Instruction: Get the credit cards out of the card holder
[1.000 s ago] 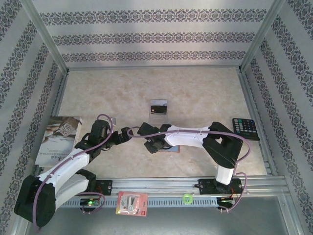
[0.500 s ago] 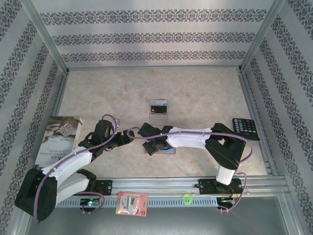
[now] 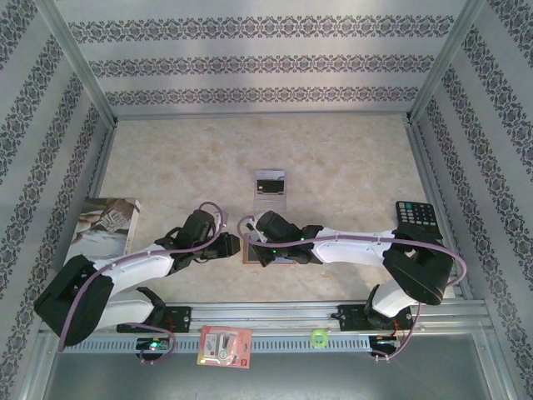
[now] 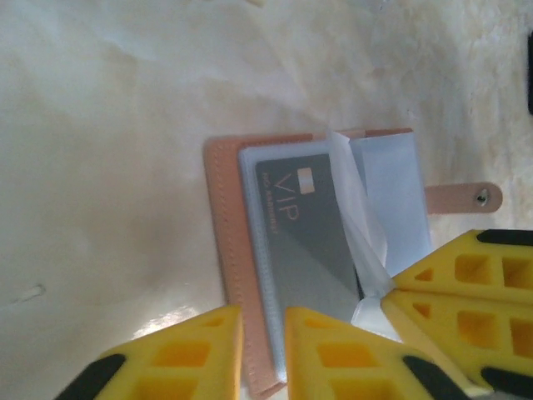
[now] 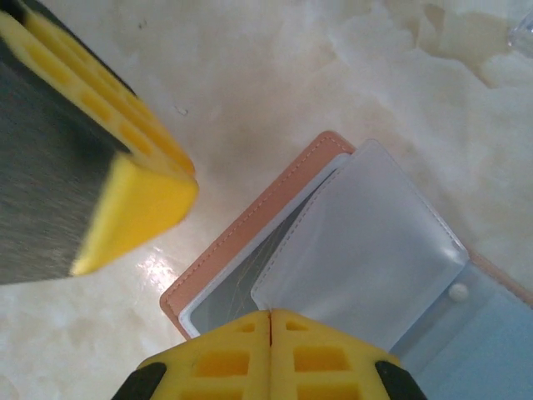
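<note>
Left gripper (image 4: 262,325): nearly closed, straddles holder (image 4: 218,225) edge; cannot tell if grasping. Holder: lies open under both grippers' tips, card (image 4: 304,233) inside, just ahead of left gripper. Right gripper (image 5: 271,318): clenches raised sleeve leaf (image 5: 366,242).

Card holder (image 4: 218,250) reddish-brown; credit card (image 4: 304,242) grey; table (image 3: 333,158) beige marbled; walls (image 3: 266,62) floral-striped.

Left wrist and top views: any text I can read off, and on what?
"VIP": on the grey card in the holder.
Small line beside it: too small to read.
Print on the magazine, calculator, packet and loose card: too blurred to read.
</note>
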